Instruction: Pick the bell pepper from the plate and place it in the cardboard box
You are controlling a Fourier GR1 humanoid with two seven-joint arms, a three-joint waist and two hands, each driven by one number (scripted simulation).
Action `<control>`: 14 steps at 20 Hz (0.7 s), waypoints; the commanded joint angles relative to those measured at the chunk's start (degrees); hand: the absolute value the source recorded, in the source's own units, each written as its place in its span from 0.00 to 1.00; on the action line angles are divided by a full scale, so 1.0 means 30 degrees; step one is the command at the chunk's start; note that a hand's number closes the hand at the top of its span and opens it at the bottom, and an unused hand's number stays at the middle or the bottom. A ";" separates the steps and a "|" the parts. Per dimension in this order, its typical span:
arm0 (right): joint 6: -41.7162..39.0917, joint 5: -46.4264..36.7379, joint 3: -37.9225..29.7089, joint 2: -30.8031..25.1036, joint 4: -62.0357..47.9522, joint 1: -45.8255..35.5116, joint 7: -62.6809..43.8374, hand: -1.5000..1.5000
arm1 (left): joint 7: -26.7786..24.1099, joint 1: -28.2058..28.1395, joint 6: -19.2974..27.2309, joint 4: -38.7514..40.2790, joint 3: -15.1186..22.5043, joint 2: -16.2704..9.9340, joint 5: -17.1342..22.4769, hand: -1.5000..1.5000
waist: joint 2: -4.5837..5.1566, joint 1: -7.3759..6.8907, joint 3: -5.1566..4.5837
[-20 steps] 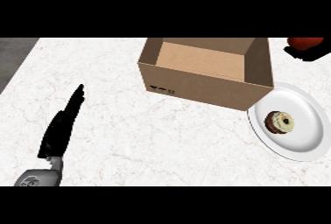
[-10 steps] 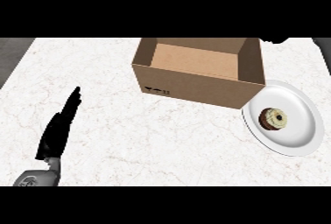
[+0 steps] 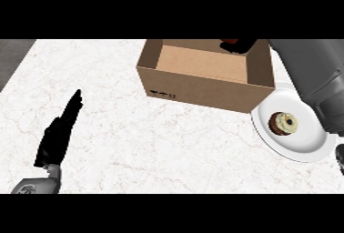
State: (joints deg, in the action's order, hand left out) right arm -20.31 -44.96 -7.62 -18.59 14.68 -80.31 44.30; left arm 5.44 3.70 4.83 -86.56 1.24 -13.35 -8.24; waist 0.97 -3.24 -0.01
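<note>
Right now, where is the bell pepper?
In the head view, the red bell pepper is at the top right, held in the right hand over the far side of the open cardboard box, no longer on the plate.

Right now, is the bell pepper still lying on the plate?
No: the plate holds only a donut, while the red bell pepper is in the right hand over the cardboard box.

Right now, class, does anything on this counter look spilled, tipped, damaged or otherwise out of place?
Nothing stands out. The cardboard box sits upright and open, the plate lies flat beside it with a doughnut on it, and the right robot hand holds something red above the box.
</note>
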 commanded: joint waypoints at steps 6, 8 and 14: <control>0.1854 -0.1557 0.1337 0.2807 -0.1428 0.0444 -0.1188 1.00 | -0.0125 -0.0611 -0.0110 -0.0611 -0.0141 0.0000 -0.0024 0.50 | 0.0074 -0.0086 -0.0003; 0.1200 -0.1240 0.0966 0.3103 -0.2117 0.0274 -0.2285 0.00 | 0.0065 0.0342 -0.0533 -0.0054 -0.0621 -0.0362 0.0360 0.50 | 0.0101 -0.0011 -0.0008; 0.2404 -0.0592 0.0189 0.4454 -0.2369 0.0641 -0.2705 0.00 | -0.0494 -0.0339 0.0138 0.0037 0.0219 0.0495 -0.0544 0.50 | 0.0189 -0.0206 0.0000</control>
State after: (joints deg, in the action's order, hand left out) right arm -14.67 -47.54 -6.05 -7.60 8.48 -79.30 36.80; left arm 4.55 2.81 4.41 -87.12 1.24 -13.00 -9.00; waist 1.37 -3.64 -0.02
